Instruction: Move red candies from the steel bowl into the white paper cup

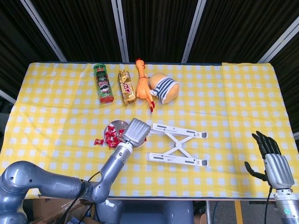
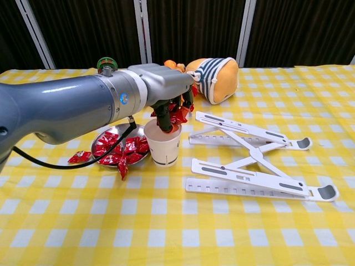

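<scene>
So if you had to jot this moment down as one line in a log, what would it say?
left hand: holds red candies over paper cup | bowl: candies left | right hand: idle, open, table edge

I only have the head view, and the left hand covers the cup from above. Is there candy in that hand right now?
Observer: Yes. In the chest view the left hand holds red candies right over the mouth of the white paper cup.
Operator: Is the cup upright?
Observer: It stands upright beside the steel bowl, on the side nearer the white folding stand.
Operator: Anything spilled?
Observer: One red candy lies on the cloth outside the bowl's far side from the cup.
</scene>
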Robot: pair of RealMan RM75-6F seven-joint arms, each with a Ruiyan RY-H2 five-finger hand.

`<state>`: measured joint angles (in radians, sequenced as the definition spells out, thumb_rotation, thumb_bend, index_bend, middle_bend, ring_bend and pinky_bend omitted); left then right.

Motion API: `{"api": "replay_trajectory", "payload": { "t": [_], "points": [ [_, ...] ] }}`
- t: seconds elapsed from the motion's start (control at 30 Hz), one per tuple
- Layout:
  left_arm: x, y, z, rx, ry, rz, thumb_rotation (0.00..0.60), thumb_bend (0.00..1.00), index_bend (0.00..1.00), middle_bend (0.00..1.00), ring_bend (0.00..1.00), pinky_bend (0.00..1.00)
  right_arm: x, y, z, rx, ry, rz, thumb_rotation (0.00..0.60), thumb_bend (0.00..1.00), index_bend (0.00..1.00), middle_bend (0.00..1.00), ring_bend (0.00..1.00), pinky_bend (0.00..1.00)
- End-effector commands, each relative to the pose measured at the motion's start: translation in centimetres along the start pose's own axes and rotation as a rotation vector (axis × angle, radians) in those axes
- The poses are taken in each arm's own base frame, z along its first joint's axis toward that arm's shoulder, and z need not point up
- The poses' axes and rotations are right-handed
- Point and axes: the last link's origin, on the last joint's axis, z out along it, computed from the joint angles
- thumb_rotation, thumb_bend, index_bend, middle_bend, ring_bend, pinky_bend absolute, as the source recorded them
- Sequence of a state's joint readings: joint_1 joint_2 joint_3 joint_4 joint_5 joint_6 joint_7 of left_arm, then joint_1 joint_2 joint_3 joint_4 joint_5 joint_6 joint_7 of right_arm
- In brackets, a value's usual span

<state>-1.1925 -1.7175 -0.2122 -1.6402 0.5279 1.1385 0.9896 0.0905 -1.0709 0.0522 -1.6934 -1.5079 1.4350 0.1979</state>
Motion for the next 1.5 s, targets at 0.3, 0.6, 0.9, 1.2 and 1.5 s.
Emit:
{"api": "replay_trajectory", "payload": {
  "t": [0.3, 0.6, 0.9, 1.2, 1.5],
  "points": [
    [0.0, 0.0, 0.0, -0.002, 0.001, -0.003, 0.6, 0.38, 0.45, 0.49, 0.88, 0.92, 0.0, 0.0, 0.0, 0.001, 0.002, 0.0, 0.6, 0.41, 0.0, 0.0, 0.0, 0.0],
    [0.2, -0.1, -0.2, 0.001, 0.005, -0.015, 0.6, 0.38, 0.44, 0.47, 0.88, 0.92, 0.0, 0.0, 0.0, 0.001, 0.002, 0.0, 0.6, 0.41, 0.0, 0.0, 0.0, 0.0],
    [2.8, -1.5, -1.3, 0.013, 0.1, -0.157, 0.6, 0.35, 0.34, 0.36, 0.85, 0.92, 0.1, 0.0, 0.0, 0.001, 0.004, -0.001, 0.6, 0.41, 0.0, 0.0, 0.0, 0.0],
    [2.3, -5.9, -5.4, 0.053, 0.117, -0.115, 0.6, 0.22, 0.34, 0.53, 0.87, 0.93, 0.0, 0.0, -0.1, 0.003, 0.006, -0.008, 0.6, 0.41, 0.0, 0.0, 0.0, 0.0],
    [-1.7, -9.3, -9.1, 0.09, -0.031, -0.007, 0.6, 0.22, 0.33, 0.85, 0.91, 0.95, -0.2, 0.0, -0.1, 0.004, 0.001, -0.022, 0.6, 0.41, 0.0, 0.0, 0.0, 0.0]
  ]
}}
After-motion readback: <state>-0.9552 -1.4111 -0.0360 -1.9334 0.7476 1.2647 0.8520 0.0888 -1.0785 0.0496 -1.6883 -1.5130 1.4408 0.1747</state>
